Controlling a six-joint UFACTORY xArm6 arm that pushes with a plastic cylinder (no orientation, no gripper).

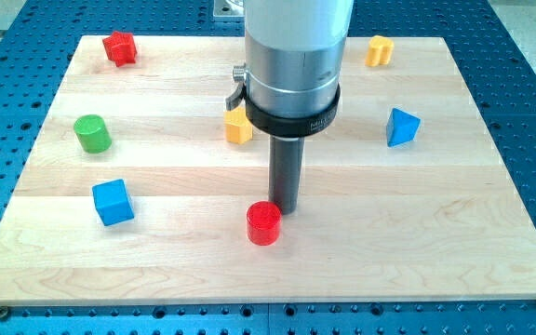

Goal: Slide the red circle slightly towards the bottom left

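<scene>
Camera view, my tip [284, 210] just upper-right of red circle [264, 222], collar lettering unreadable, no jaws.

A pale wooden board [361, 242] is lying on a blue perforated table [529, 84]. Seven blocks are sitting on it — a red circle [263, 222] near the bottom centre, a blue cube [113, 202], a green cylinder [92, 133], a red block [119, 46], two yellow blocks [238, 126] [379, 50] — and a blue triangular block [402, 127].
</scene>
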